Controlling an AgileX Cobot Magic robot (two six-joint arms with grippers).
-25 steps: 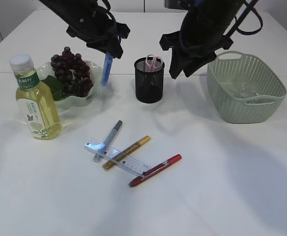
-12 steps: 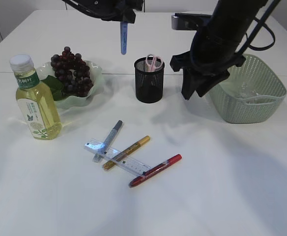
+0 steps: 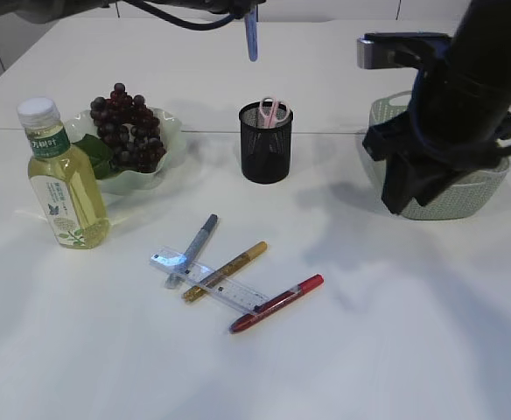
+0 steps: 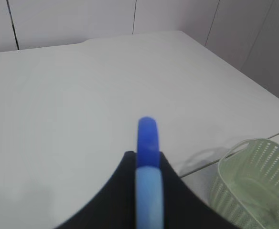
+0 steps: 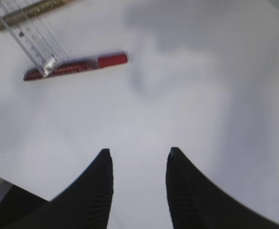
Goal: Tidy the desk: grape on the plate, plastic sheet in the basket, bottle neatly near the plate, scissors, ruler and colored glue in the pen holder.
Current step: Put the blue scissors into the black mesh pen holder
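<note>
My left gripper (image 4: 147, 155) is shut on a blue glue pen (image 3: 252, 39), held high above and just behind the black mesh pen holder (image 3: 266, 149). Pink scissors (image 3: 273, 109) stand in the holder. The clear ruler (image 3: 212, 284) lies at the table's front across a silver glue pen (image 3: 194, 248) and a gold one (image 3: 229, 269), next to a red one (image 3: 277, 304). Grapes (image 3: 129, 131) sit on the green plate (image 3: 170, 140), with the bottle (image 3: 63, 179) upright beside it. My right gripper (image 5: 138, 152) is open and holds nothing, in front of the basket (image 3: 487, 179). I cannot make out the plastic sheet.
My right arm (image 3: 452, 114) hides most of the basket's inside in the exterior view. The red glue pen (image 5: 75, 66) and the ruler's end (image 5: 34, 36) lie ahead and to the left of the right gripper. The table's back edge runs behind the basket.
My left gripper has carried the blue glue pen up and right, from beside the plate to above the pen holder. The right arm has swung right, away from the holder, in front of the basket.
</note>
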